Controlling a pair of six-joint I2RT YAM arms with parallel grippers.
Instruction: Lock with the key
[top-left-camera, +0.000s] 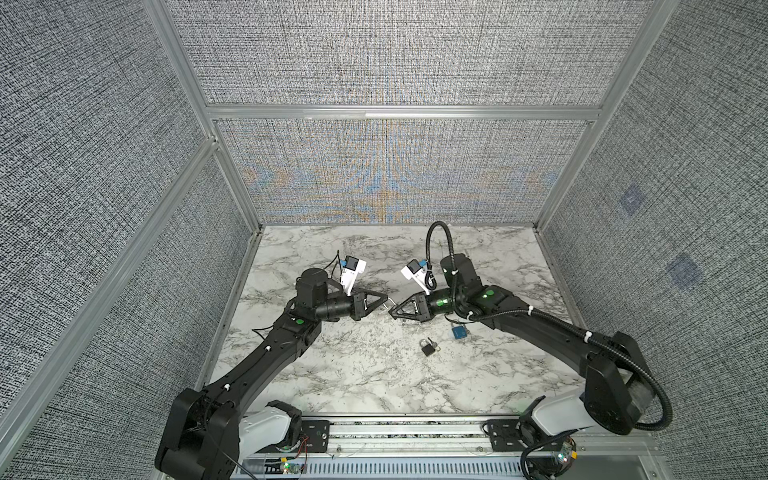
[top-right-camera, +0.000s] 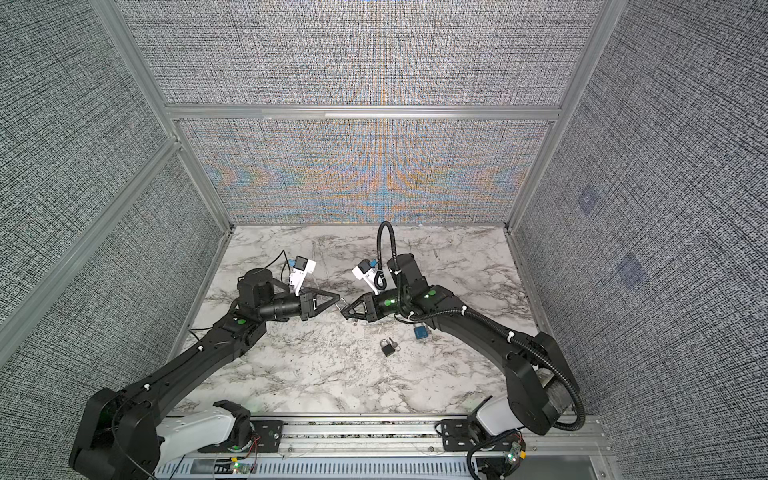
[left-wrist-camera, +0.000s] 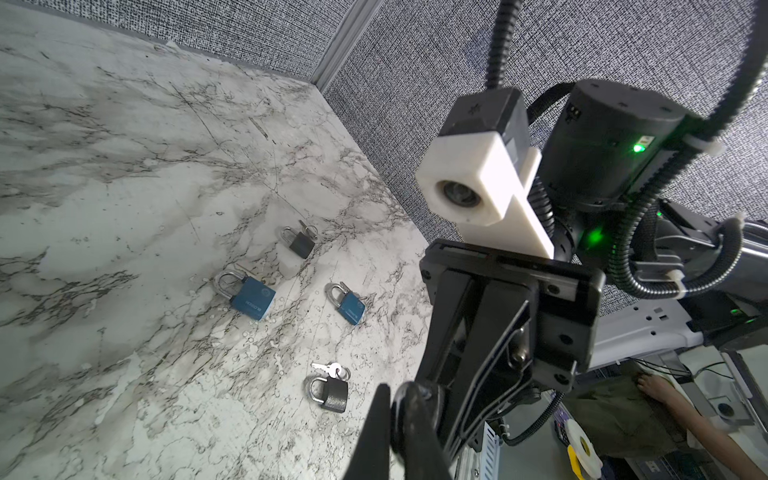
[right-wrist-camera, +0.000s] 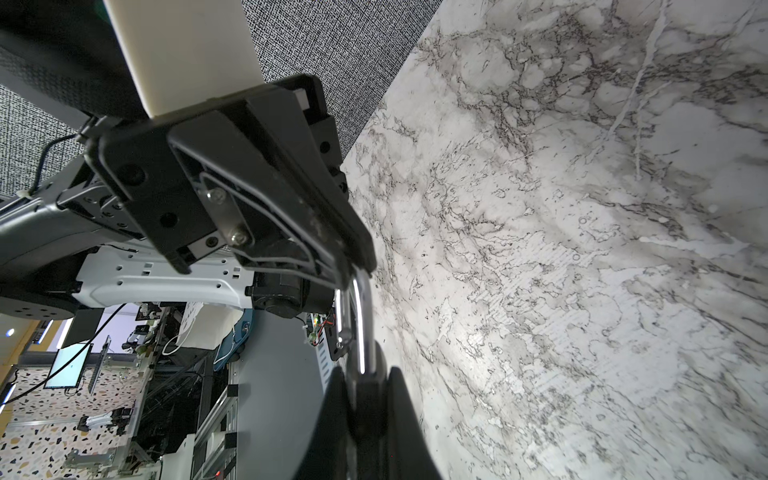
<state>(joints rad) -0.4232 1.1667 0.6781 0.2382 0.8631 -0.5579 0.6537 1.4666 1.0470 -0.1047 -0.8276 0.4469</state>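
Above the middle of the desk (top-left-camera: 353, 374), both claws meet tip to tip. The right claw (right-wrist-camera: 368, 384) is clamped on the dark body of a padlock (top-left-camera: 390, 309), held clear of the marble. The left claw (right-wrist-camera: 356, 262) is pinched together on the top of its silver loop (right-wrist-camera: 360, 332). On the desk's right half lie a blue padlock (left-wrist-camera: 249, 297) and a black padlock (left-wrist-camera: 330, 395) with keys (left-wrist-camera: 330, 369) touching it.

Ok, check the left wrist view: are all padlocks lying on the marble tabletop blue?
No: the large blue padlock and small blue padlock lie with one dark grey padlock and another dark grey padlock.
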